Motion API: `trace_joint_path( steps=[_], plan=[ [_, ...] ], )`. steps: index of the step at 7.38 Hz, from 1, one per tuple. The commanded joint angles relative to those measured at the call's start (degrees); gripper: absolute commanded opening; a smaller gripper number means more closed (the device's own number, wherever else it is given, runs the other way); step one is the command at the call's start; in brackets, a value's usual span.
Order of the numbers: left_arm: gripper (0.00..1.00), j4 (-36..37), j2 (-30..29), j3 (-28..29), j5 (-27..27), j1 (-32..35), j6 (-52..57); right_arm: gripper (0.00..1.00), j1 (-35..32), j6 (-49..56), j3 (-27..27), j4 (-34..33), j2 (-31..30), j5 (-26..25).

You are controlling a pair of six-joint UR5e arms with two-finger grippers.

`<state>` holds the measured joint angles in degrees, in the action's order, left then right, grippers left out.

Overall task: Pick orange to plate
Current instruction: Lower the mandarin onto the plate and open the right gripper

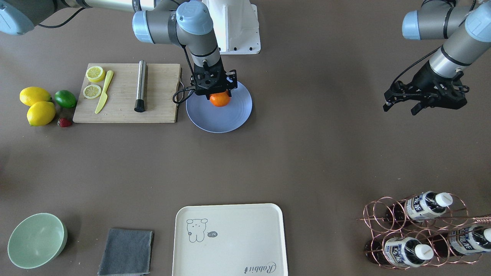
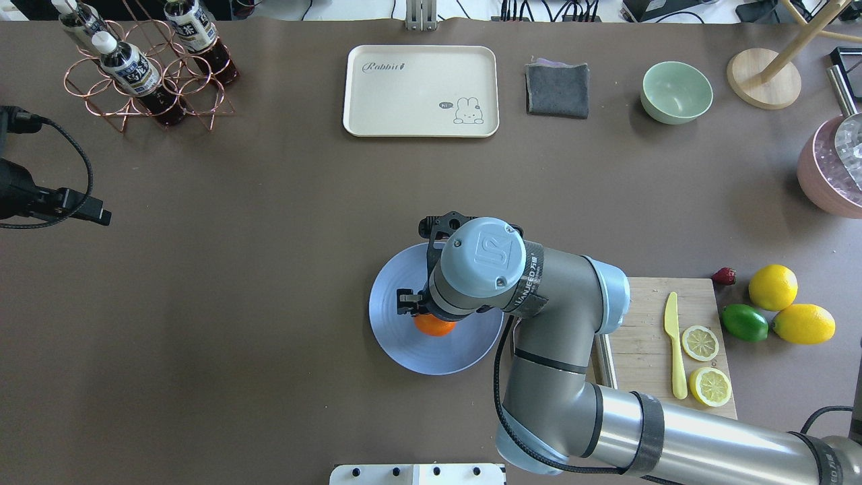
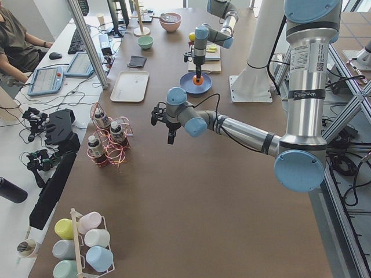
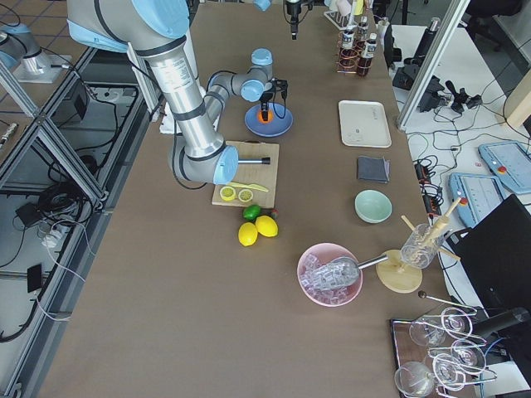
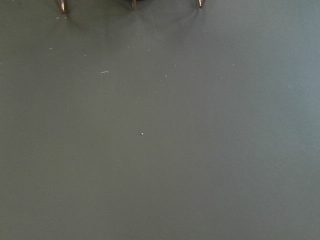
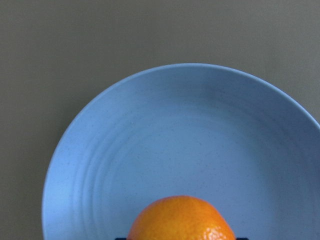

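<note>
The orange (image 1: 220, 100) is over the far half of the light-blue plate (image 1: 226, 119), close to its surface; whether it touches I cannot tell. My right gripper (image 1: 219, 94) points straight down and is shut on the orange. From overhead, the wrist covers most of the orange (image 2: 434, 327), and the plate (image 2: 404, 350) shows around it. The right wrist view has the orange (image 6: 182, 220) at the bottom edge against the plate (image 6: 175, 135). My left gripper (image 1: 399, 110) hovers open and empty far off to the side, over bare table.
A bamboo cutting board (image 1: 122, 111) with lemon slices, a yellow knife and a steel muddler lies beside the plate. Two lemons (image 1: 38, 107), a lime (image 1: 65, 98) and a strawberry sit past it. A cream tray (image 1: 230, 239), grey cloth, green bowl (image 1: 36, 239) and bottle rack (image 1: 418, 230) line the operators' edge.
</note>
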<state>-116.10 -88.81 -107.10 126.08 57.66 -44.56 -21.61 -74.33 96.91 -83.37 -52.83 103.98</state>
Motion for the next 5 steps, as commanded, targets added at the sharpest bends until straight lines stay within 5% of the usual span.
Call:
trace_joint_path(
  steps=[1, 2, 3, 5],
  plan=[
    [0.97, 0.0, -0.1, -0.2, 0.0, 0.1, -0.1, 0.42, -0.1, 0.0, -0.6, -0.1, -0.2, -0.1],
    [0.97, 0.1, -0.1, 0.0, 0.0, 0.0, -0.1, 0.66, -0.1, 0.0, -0.7, -0.1, -0.2, -0.1],
    [0.97, 0.3, -0.4, -0.2, 0.3, 0.1, -0.2, 1.0, -0.4, 0.0, -0.6, -0.1, -0.1, -0.1],
    [0.97, 0.7, -0.7, 0.0, 2.6, 2.0, 0.1, 1.0, -3.5, 0.1, 1.0, -0.4, -0.3, 2.4]
  ],
)
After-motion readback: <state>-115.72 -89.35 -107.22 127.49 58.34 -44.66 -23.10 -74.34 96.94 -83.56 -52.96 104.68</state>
